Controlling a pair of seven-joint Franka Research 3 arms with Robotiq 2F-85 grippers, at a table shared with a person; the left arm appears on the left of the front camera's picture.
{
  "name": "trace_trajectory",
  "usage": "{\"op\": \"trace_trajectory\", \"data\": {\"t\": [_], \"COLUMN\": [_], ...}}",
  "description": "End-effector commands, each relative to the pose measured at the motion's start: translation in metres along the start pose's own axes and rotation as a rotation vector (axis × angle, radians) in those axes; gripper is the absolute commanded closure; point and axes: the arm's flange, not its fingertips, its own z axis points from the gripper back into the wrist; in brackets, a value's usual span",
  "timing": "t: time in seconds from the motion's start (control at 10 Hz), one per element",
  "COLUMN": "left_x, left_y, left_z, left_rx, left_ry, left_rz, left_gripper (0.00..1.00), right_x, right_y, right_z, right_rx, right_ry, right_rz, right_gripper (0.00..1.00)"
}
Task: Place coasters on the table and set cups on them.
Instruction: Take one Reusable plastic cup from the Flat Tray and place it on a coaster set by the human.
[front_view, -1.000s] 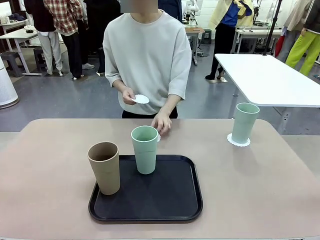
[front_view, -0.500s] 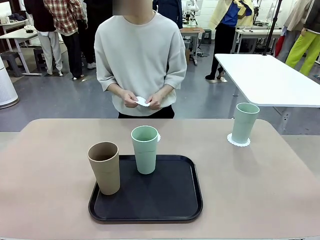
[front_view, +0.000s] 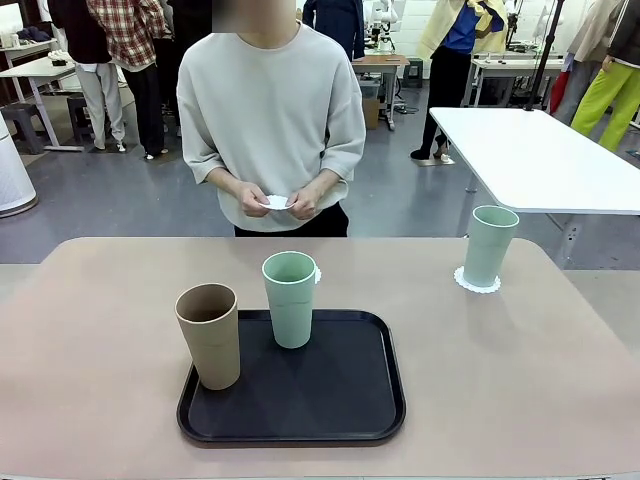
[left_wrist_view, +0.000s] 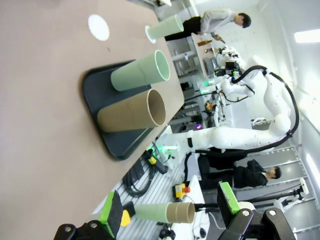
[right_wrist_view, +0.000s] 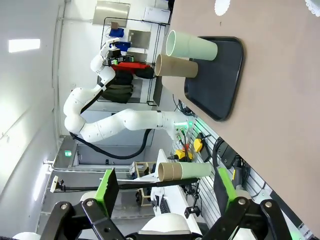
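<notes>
A person across the table (front_view: 560, 400) holds one white coaster (front_view: 276, 202) in both hands at waist height. A mint green cup (front_view: 289, 298) and a tan-brown cup (front_view: 209, 335) stand on the black tray (front_view: 330, 405). Just behind that mint cup a second coaster (front_view: 317, 274) lies on the table, mostly hidden. Another mint cup (front_view: 490, 244) stands on a coaster (front_view: 477, 282) at the far right. My left gripper (left_wrist_view: 170, 210) is open, well back from the tray (left_wrist_view: 95, 85). My right gripper (right_wrist_view: 165, 192) is also open, off the table's near edge.
The tray sits at the near middle of the table, with the brown cup (left_wrist_view: 131, 112) at its left edge. A bare coaster (left_wrist_view: 98, 27) lies beyond the tray. A white-topped table (front_view: 540, 160) stands behind on the right. Other people stand in the background.
The person's hand has drawn back from the table behind the mint cup. Both hands now hold a coaster at the waist, and the person has shifted slightly left. The cups have not moved.
</notes>
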Motion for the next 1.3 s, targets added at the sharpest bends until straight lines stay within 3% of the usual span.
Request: {"op": "trace_trajectory", "data": {"t": [0.0,1.2], "left_x": [-0.0010,-0.0010], "left_y": [-0.0013,-0.0013], "left_z": [0.0016,0.0016], "left_rx": [-0.012,-0.012], "left_ry": [-0.005,-0.005], "left_rz": [-0.007,-0.007], "left_gripper": [0.00,0.00], "right_x": [0.0022,0.0022], "right_y": [0.0009,0.0009], "right_z": [0.0007,0.0007], "right_rx": [0.012,0.012], "right_ry": [-0.022,-0.022], "right_rz": [0.002,0.002], "right_gripper": [0.00,0.00]}}
